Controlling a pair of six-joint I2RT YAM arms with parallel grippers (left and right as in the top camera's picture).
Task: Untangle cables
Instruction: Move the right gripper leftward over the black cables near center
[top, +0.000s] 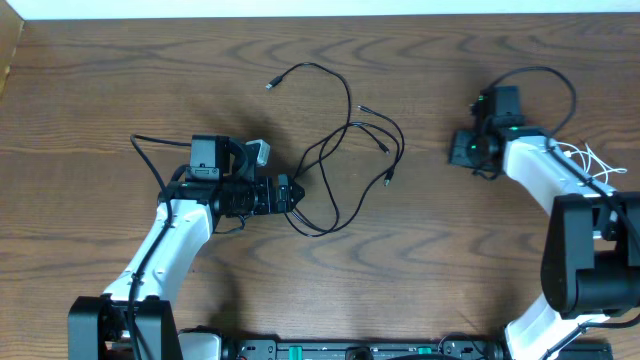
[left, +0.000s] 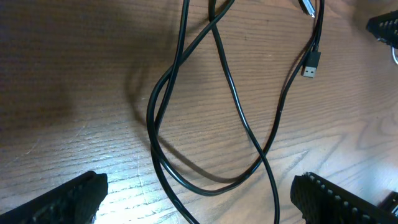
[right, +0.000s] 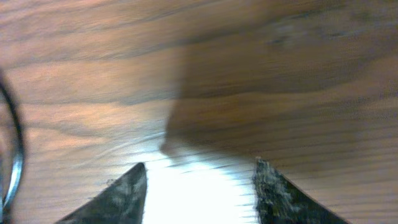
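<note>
On the wooden table, tangled black cables are spread at centre, their lower loop laid just ahead of the wide-parted left gripper, while the right gripper is held well apart, jaws parted and empty.

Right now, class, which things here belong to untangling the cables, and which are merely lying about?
Job:
thin black cords, tangled together
thin white cord, lying apart from them

Lying about:
brown wooden table
thick black robot wires
</note>
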